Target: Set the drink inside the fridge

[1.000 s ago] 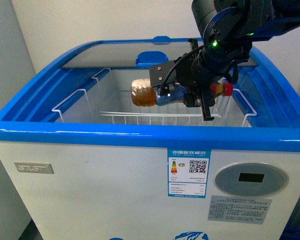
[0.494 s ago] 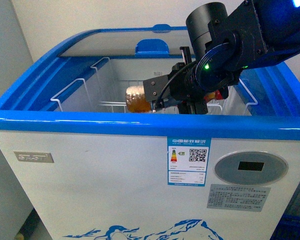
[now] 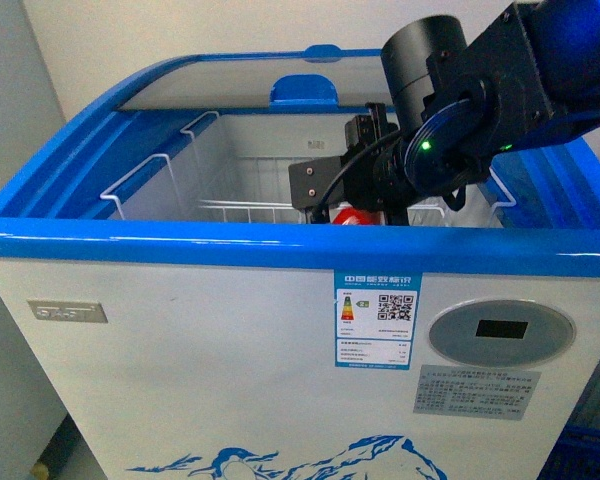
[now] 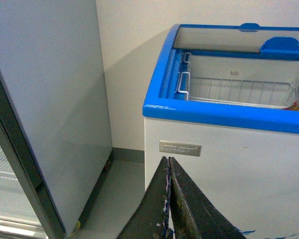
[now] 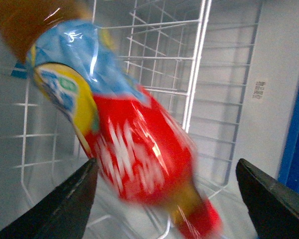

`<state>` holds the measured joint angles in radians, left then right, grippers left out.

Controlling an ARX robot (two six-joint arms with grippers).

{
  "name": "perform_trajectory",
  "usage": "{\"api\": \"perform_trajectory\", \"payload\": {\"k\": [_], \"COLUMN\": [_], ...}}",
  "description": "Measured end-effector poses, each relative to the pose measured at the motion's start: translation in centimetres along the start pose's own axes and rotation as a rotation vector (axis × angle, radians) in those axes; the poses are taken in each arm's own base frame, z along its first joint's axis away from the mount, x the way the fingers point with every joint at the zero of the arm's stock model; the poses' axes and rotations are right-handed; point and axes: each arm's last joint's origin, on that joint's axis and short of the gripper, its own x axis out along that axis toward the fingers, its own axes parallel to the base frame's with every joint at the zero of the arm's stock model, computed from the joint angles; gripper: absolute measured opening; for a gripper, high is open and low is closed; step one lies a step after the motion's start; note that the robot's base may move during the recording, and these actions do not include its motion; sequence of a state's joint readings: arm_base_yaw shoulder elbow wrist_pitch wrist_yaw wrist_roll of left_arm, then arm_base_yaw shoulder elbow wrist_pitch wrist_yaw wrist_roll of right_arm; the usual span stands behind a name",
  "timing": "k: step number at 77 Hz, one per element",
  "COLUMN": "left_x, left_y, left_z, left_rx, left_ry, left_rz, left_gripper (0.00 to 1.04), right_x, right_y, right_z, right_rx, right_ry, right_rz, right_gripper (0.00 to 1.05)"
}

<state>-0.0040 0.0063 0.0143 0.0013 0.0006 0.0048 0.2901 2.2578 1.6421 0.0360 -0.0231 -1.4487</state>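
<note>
The drink point(image 5: 134, 144) is a plastic bottle of amber liquid with a blue, yellow and red label. It shows motion-blurred and tilted between the two spread fingers of my right gripper point(image 5: 167, 199), which is open. Below it is the white wire basket point(image 5: 189, 64) inside the fridge point(image 3: 280, 255). In the front view only a red bit of the drink point(image 3: 354, 216) shows behind the blue rim, under the right gripper point(image 3: 365, 205). My left gripper point(image 4: 169, 160) is shut with nothing in it, low in front of the fridge point(image 4: 214, 112).
The curved glass lid point(image 3: 240, 95) is slid to the back, leaving the top open. White basket wires point(image 3: 145, 195) line the inside. A tall grey cabinet point(image 4: 50, 99) stands beside the fridge, with bare floor point(image 4: 119, 194) between them.
The right arm has sunk lower into the fridge. The drink, held crosswise above the basket before, has left the fingers and dropped almost out of the front view. The right gripper has opened.
</note>
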Motion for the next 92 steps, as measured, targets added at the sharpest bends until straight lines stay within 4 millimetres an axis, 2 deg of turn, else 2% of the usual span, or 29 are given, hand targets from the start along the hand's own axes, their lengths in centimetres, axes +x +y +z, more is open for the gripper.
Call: {"api": "perform_trajectory", "payload": {"k": [4,16,24,31,36,39,43,50,55,60,62,67,73,82,92], "left_x": [0.0,0.0,0.0,0.0,0.0,0.0,0.0,0.0,0.0,0.0,0.0,0.0,0.0,0.0,0.0], "left_y": [0.0,0.0,0.0,0.0,0.0,0.0,0.0,0.0,0.0,0.0,0.0,0.0,0.0,0.0,0.0], "left_z": [0.0,0.0,0.0,0.0,0.0,0.0,0.0,0.0,0.0,0.0,0.0,0.0,0.0,0.0,0.0], "left_rx": [0.000,0.000,0.000,0.000,0.000,0.000,0.000,0.000,0.000,0.000,0.000,0.000,0.000,0.000,0.000], "left_ry": [0.000,0.000,0.000,0.000,0.000,0.000,0.000,0.000,0.000,0.000,0.000,0.000,-0.001,-0.001,-0.001], "left_rz": [0.000,0.000,0.000,0.000,0.000,0.000,0.000,0.000,0.000,0.000,0.000,0.001,0.000,0.000,0.000], "left_gripper": [0.03,0.03,0.03,0.03,0.03,0.03,0.03,0.03,0.03,0.03,0.03,0.03,0.03,0.03,0.03], "right_x": [-1.2,-6.0,-11.6,-16.6,-20.1,-23.6,-26.9,-31.0,-34.6,-37.5,-38.0,-39.3,-39.3,-37.2,-36.2], "right_y": [-1.4,-5.6,-7.5,-7.6,-6.7,-5.0,-2.4,1.6,4.9,7.0,7.3,8.3,9.5,12.4,14.5], "right_z": [-0.1,-0.5,-1.7,-3.0,-3.9,-4.7,-5.3,-5.3,-4.8,-4.2,-4.1,-4.0,-3.9,-4.4,-4.6], "right_rx": [0.026,0.175,0.446,0.712,0.877,1.032,1.185,1.375,1.526,1.630,1.628,1.539,1.482,1.480,1.482], "right_ry": [-0.022,-0.033,-0.071,-0.089,-0.089,-0.070,-0.039,-0.005,0.008,0.009,-0.006,-0.171,-0.286,-0.257,-0.244], "right_rz": [-0.036,-0.154,-0.212,-0.254,-0.282,-0.298,-0.298,-0.269,-0.235,-0.244,-0.282,-0.561,-0.688,-0.665,-0.657], "right_gripper": [0.98,0.97,0.97,0.97,0.97,0.97,0.97,0.97,0.97,0.97,0.96,0.82,0.69,0.48,0.26]}}
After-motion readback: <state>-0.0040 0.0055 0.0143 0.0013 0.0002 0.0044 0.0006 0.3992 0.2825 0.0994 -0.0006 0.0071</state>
